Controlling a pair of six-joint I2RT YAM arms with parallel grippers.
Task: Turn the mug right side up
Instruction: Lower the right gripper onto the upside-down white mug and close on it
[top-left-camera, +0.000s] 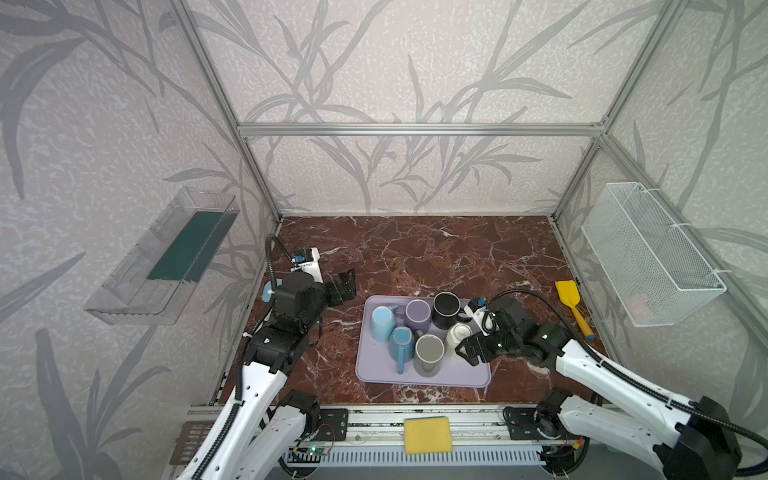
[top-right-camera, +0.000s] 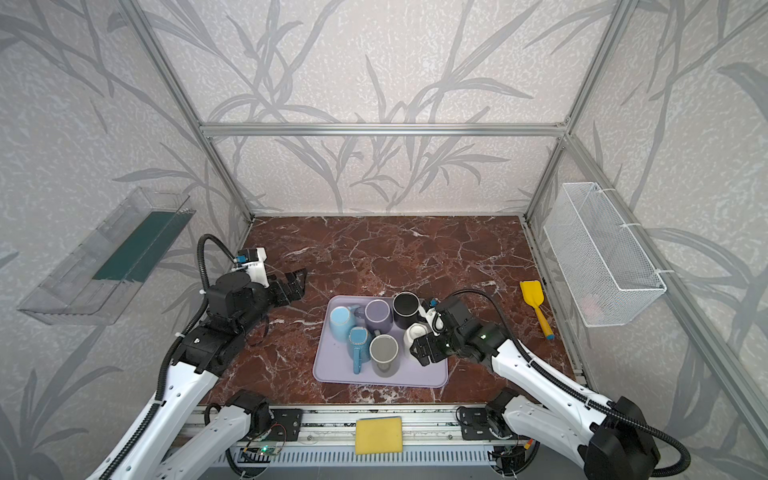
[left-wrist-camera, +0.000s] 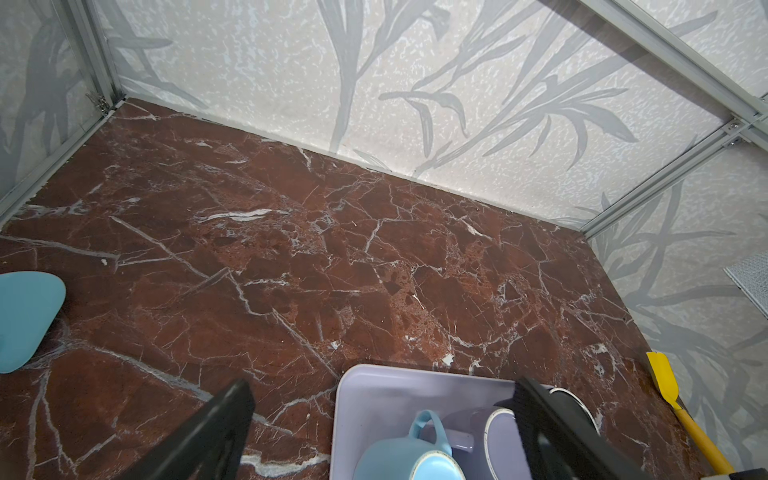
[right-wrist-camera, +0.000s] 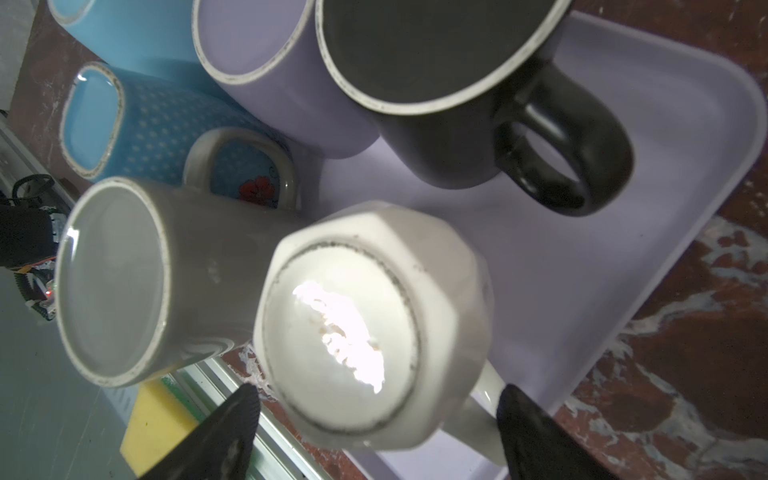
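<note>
A white faceted mug (top-left-camera: 459, 334) (top-right-camera: 415, 332) (right-wrist-camera: 353, 324) stands bottom up at the right edge of the lilac tray (top-left-camera: 374, 370) (right-wrist-camera: 623, 208). My right gripper (top-left-camera: 464, 352) (top-right-camera: 417, 353) (right-wrist-camera: 376, 392) is open and straddles it. One finger is on each side, with a gap to the mug wall, and the mug's handle is near one finger. On the tray beside it are a grey mug (top-left-camera: 429, 353), a dotted blue mug (top-left-camera: 402, 345), a light blue mug (top-left-camera: 382, 322) and a purple mug (top-left-camera: 417, 313), all bottom up, and a black mug (top-left-camera: 446, 307). My left gripper (top-left-camera: 347, 284) (left-wrist-camera: 382, 386) hangs open and empty left of the tray's far corner.
A yellow toy shovel (top-left-camera: 571, 303) lies on the marble right of the tray. A yellow sponge (top-left-camera: 428, 434) sits on the front rail. A wire basket (top-left-camera: 652, 253) hangs on the right wall and a clear shelf (top-left-camera: 162, 257) on the left wall. A light blue object (left-wrist-camera: 25, 320) lies by the left arm.
</note>
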